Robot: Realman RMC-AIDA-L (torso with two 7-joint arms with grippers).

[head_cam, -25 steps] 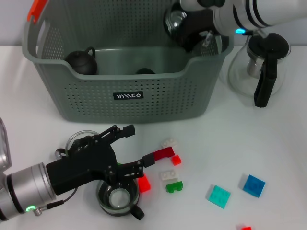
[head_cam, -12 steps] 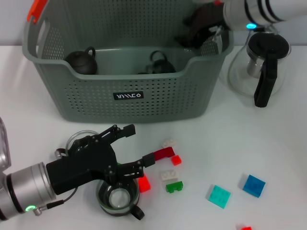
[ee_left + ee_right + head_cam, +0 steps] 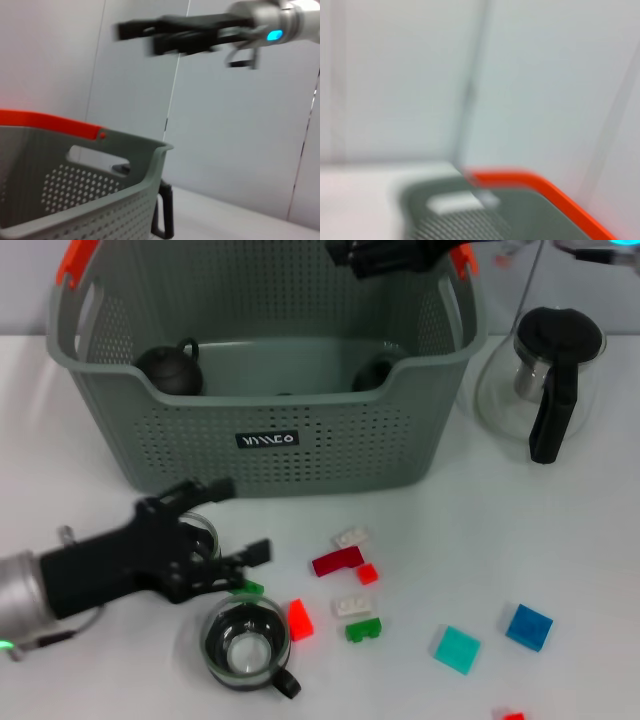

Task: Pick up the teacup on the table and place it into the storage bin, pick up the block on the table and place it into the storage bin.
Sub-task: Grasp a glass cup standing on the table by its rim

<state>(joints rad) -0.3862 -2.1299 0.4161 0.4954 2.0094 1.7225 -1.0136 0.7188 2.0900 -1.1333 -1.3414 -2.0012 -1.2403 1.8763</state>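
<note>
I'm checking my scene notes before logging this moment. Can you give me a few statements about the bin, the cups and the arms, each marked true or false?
1. A dark round teapot sits inside the grey-green perforated plastic storage bin. True.
2. The left tool is above the bin. False: it is over the table in front of the bin.
3. The right tool is over the bin's back rim. True.
4. The glass cup with a dark handle is inside the bin. False: it stands on the white table.
5. The glass pitcher with a black handle stands left of the bin. False: right.
</note>
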